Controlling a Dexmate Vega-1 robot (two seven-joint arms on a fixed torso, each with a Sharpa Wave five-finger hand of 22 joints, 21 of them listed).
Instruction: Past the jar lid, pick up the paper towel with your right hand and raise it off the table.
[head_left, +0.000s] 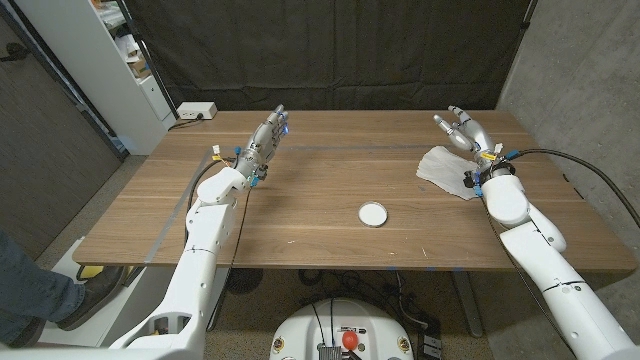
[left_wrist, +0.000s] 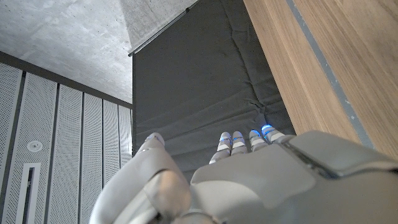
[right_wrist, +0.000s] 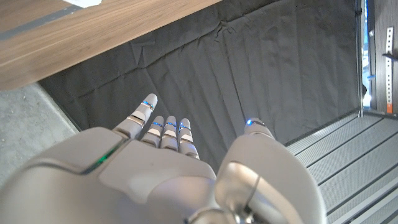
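Observation:
A crumpled white paper towel (head_left: 447, 168) lies on the table's right part in the head view. The round white jar lid (head_left: 373, 213) sits nearer the front, left of the towel. My right hand (head_left: 463, 130) hovers just beyond the towel's far edge, fingers spread, holding nothing. My left hand (head_left: 267, 140) is raised over the left part of the table, fingers straight and apart, also empty. In the right wrist view my right hand (right_wrist: 180, 168) points at a black curtain, and in the left wrist view my left hand (left_wrist: 249, 174) does the same.
The wooden table (head_left: 330, 240) has a dark tape line near its far edge. A white power strip (head_left: 196, 111) lies at the far left corner. A white shelf unit (head_left: 110, 60) stands beyond the left side. A person's leg (head_left: 30, 290) shows at bottom left.

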